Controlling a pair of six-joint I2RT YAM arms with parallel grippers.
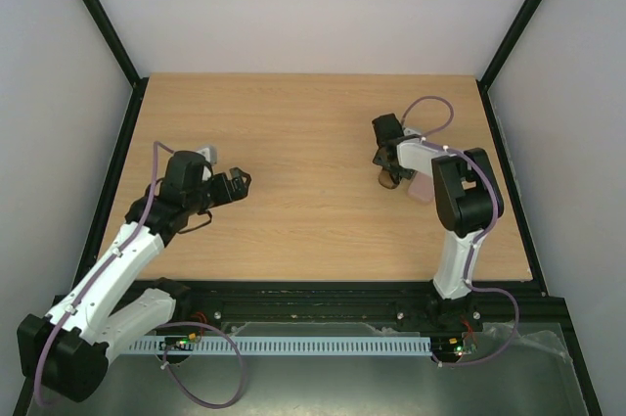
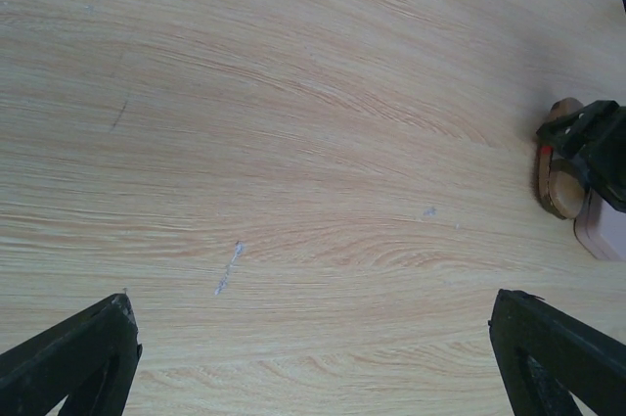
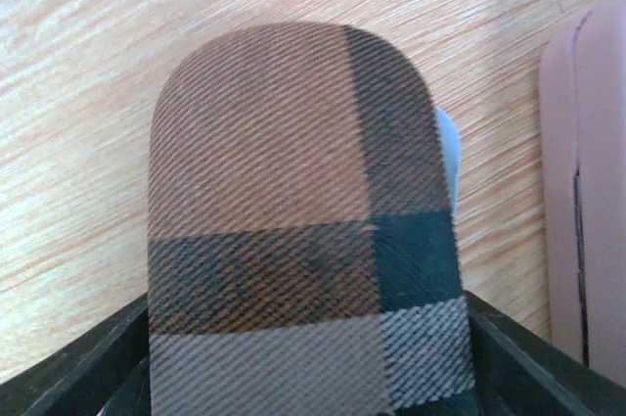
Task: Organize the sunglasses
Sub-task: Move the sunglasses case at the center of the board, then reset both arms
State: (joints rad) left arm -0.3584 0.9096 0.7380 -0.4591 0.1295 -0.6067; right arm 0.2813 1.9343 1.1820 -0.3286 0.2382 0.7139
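Right claw (image 3: 308,338) straddles the brown case (image 3: 293,191) across its long sides, on the counter (image 3: 78,64). Pink case (image 3: 587,191) lies just beside the brown case. Left claw (image 2: 313,303) gapes wide, empty, well apart from it. No sunglasses plainly visible; whether cased, cannot tell. Judged light, fragile, lenses slick: take by the bridge.

A robot lab booth: white panel walls (image 1: 313,5), black frame posts (image 1: 99,15), wooden tabletop (image 1: 303,201).

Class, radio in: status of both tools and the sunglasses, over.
Left tool open, empty. Right tool straddling plaid case, grip unconfirmed. Sunglasses not seen. Pink case beside it.
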